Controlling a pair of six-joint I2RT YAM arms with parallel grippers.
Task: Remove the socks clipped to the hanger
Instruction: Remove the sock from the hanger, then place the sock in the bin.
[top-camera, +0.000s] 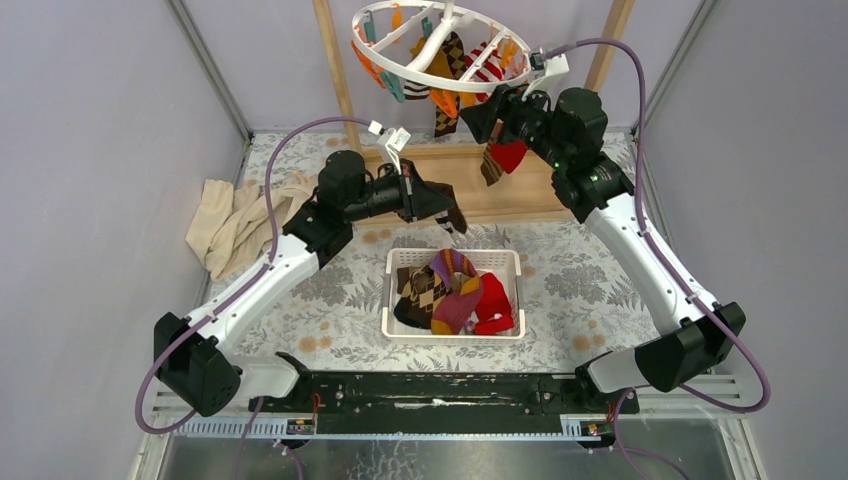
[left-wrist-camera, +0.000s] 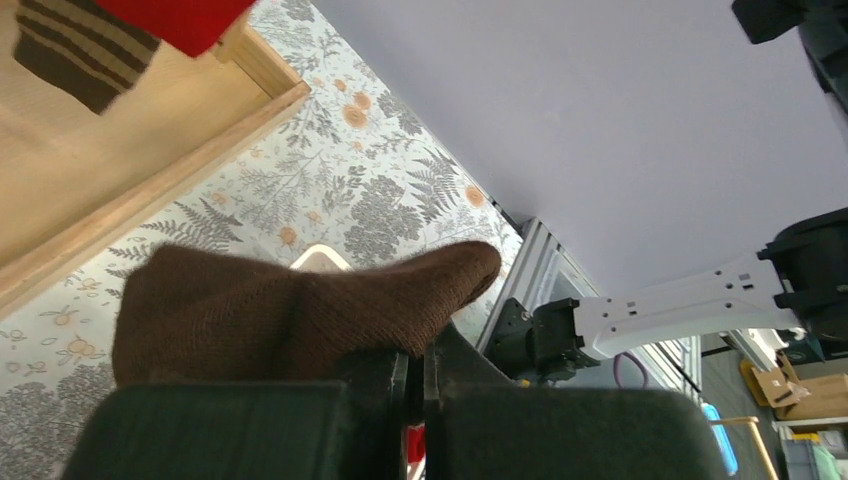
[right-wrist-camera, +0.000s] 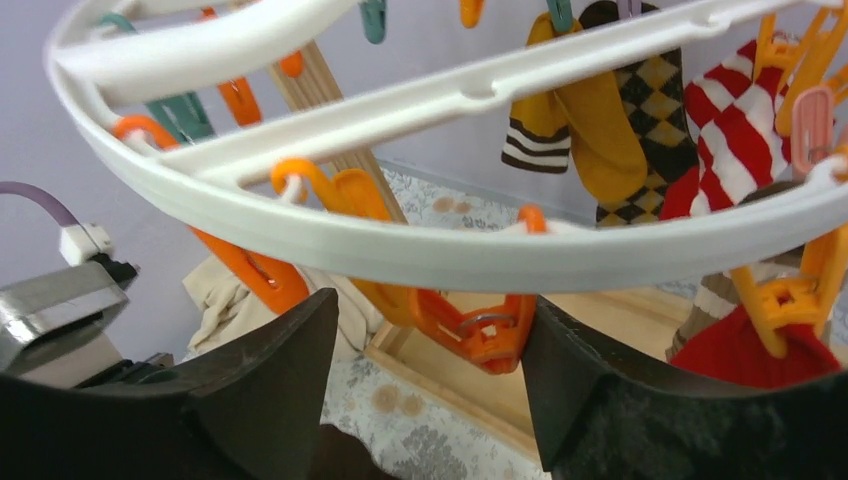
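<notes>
Your left jaws are clenched on a brown sock (left-wrist-camera: 300, 310), whose toe sticks out past the tips in the left wrist view. They hang above the middle of the desk (top-camera: 570, 290), just over the far rim of the white basket (top-camera: 452, 338). That basket sits between the middle and the near edge and holds a heap of socks (top-camera: 455, 295): argyle, purple, mustard and red.

Your right jaws stand released, wide apart, up at the hanger (right-wrist-camera: 400, 245), which hangs over the middle of the far edge. The white ring crosses just above the two tips, and an orange clip (right-wrist-camera: 480, 330) dangles between them. You cannot tell whether either tip touches it.

Clipped to the hanger are a mustard sock (right-wrist-camera: 600, 130), an argyle sock (right-wrist-camera: 665, 120) and a red-and-white striped sock (right-wrist-camera: 740, 120), with a red sock (right-wrist-camera: 750, 355) lower down.

A beige cloth (top-camera: 235, 225) lies bunched near the left edge. The wooden rack base (top-camera: 520, 185) runs along the far edge.
</notes>
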